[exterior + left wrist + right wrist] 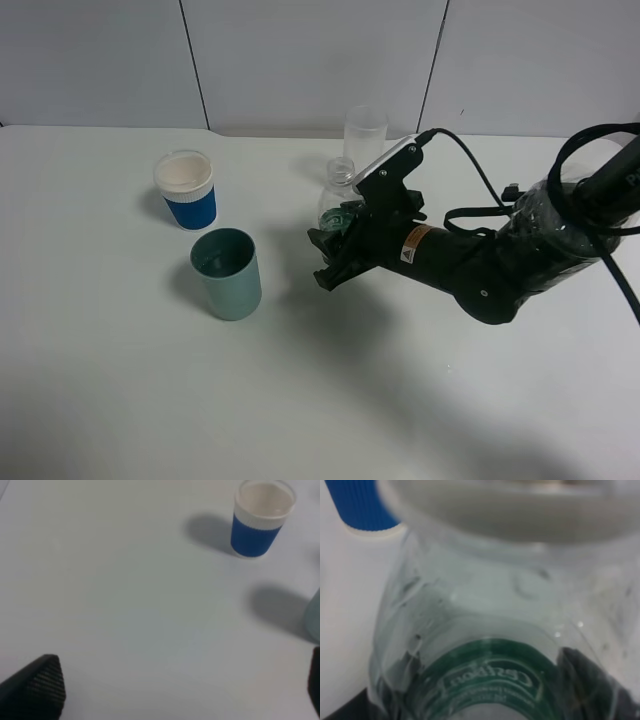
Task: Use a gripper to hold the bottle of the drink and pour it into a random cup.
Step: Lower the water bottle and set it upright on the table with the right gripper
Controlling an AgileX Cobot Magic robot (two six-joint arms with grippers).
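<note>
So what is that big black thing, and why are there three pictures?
It is a robot arm. Its claw, the right gripper, is shut on a small clear bottle with a green label. One picture comes from a camera high above the white table. The other two come from cameras on the robot's wrists. The very close one shows the bottle in the gripper. The other shows the left gripper, open and empty. On the table stand a teal cup, a blue-and-white paper cup and a tall clear glass.
</note>
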